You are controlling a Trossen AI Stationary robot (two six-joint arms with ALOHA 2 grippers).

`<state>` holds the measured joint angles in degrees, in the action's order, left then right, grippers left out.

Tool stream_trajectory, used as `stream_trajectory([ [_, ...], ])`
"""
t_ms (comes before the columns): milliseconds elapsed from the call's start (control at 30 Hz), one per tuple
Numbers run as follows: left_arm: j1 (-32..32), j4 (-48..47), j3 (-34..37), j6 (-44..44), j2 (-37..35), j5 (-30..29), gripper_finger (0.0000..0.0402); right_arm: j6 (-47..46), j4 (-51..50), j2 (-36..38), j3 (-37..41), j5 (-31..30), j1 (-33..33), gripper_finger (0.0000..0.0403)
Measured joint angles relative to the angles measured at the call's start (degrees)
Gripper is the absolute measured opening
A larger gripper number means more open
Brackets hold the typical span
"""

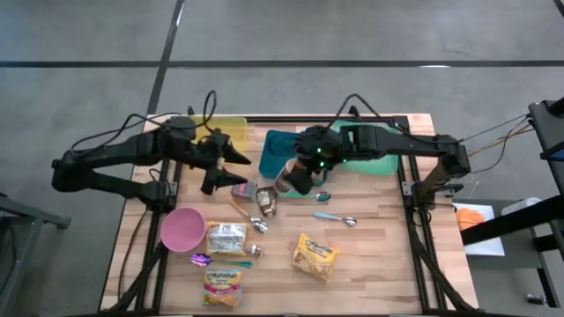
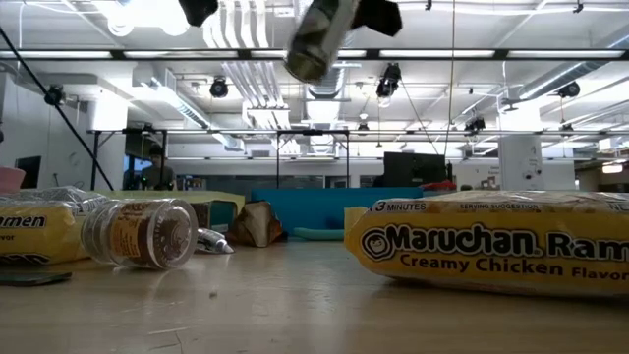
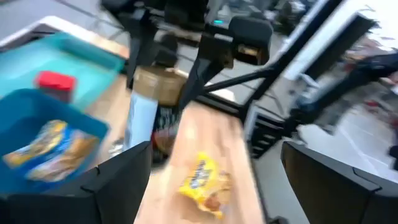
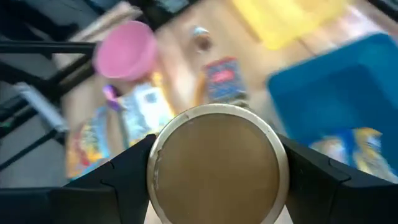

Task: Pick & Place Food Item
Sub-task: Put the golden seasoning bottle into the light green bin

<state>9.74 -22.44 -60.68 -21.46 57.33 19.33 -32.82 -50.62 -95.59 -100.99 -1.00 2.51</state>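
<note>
A glass jar [image 1: 286, 182] with a gold lid [image 4: 217, 165] hangs above the middle of the table, beside the blue bin [image 1: 275, 150]. My right gripper [image 1: 301, 174] is shut on it. The low view shows the jar [image 2: 316, 39] tilted, high above the tabletop. My left gripper [image 1: 227, 172] hovers left of the jar, in front of the yellow bin [image 1: 231, 130]. It is open, with nothing between its fingers [image 3: 124, 177]. My right gripper pinches the jar between its two fingers [image 4: 121, 171], on opposite sides of the lid end [image 4: 163, 146]. The fingers slant down from the table's right and lie along the jar. The jar hangs tilted, bottom end [image 2: 300, 67] lowest, clear of the table.
A teal bin [image 1: 374, 150] stands at the far right. A yellow packet [image 3: 46, 146] lies in the blue bin. On the table are a pink bowl [image 1: 182, 229], ramen packs [image 1: 315, 255] [image 1: 226, 238] [image 1: 222, 286], a small jar on its side [image 2: 138, 233] and spoons [image 1: 335, 217].
</note>
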Motion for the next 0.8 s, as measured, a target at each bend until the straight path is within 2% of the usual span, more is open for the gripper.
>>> stream_trajectory([
  [200,0.37,-3.54,0.12,-3.9,-2.33,-7.48,0.036,0.22,-10.82,3.37,-0.02,-4.82,5.7,0.027],
  [533,1.26,-4.47,0.17,-9.03,-2.9,-11.03,0.0361,4.48,-22.09,8.22,0.29,-6.71,20.0,0.027],
  [667,1.57,-4.66,0.17,-9.15,-3.56,-12.44,0.0361,7.55,-24.15,10.76,2.88,-5.65,26.47,0.027],
  [800,1.76,-4.83,0.17,-9.92,-4.02,-14.58,0.0361,10.78,-23.4,14.62,9.36,-3.59,33.16,0.027],
])
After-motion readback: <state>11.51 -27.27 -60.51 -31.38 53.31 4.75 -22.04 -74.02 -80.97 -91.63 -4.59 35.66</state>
